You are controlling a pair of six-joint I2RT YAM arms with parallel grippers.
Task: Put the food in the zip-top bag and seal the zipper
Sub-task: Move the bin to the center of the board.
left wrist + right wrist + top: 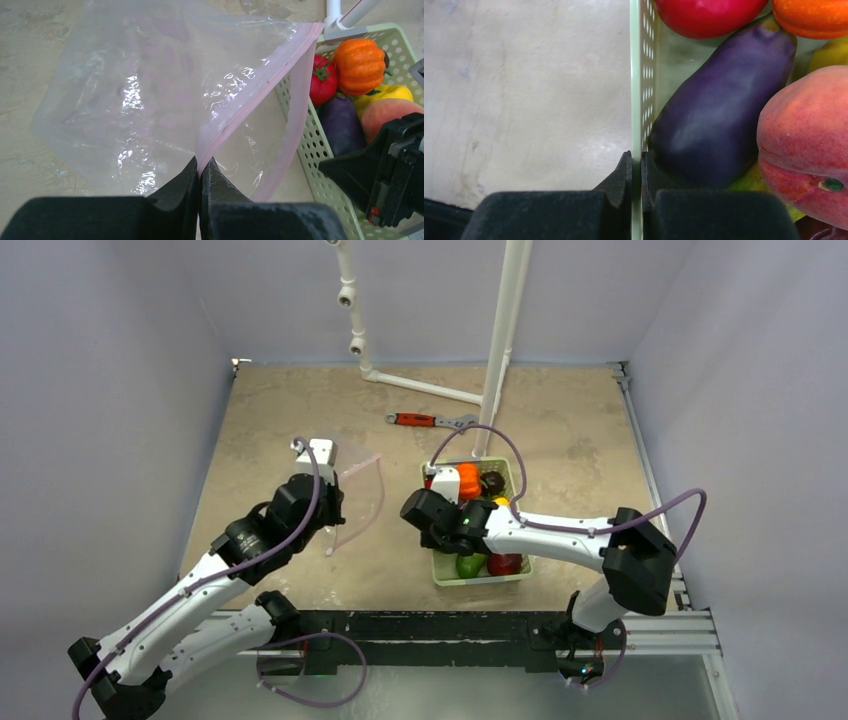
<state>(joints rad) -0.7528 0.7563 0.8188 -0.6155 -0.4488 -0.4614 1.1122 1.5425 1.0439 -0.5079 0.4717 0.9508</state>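
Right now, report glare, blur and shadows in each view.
Left wrist: white glare patches on the crinkled zip-top bag; left tool dark, little detail. Right wrist: purple eggplant and peach very close, only soft sheen; right tool on the green basket wall, equally dark. Top external: even light, faint shadows on the table.

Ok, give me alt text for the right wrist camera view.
The right gripper is shut on the side wall of a light green basket. Inside lie a purple eggplant, a peach, a red fruit and an orange piece.
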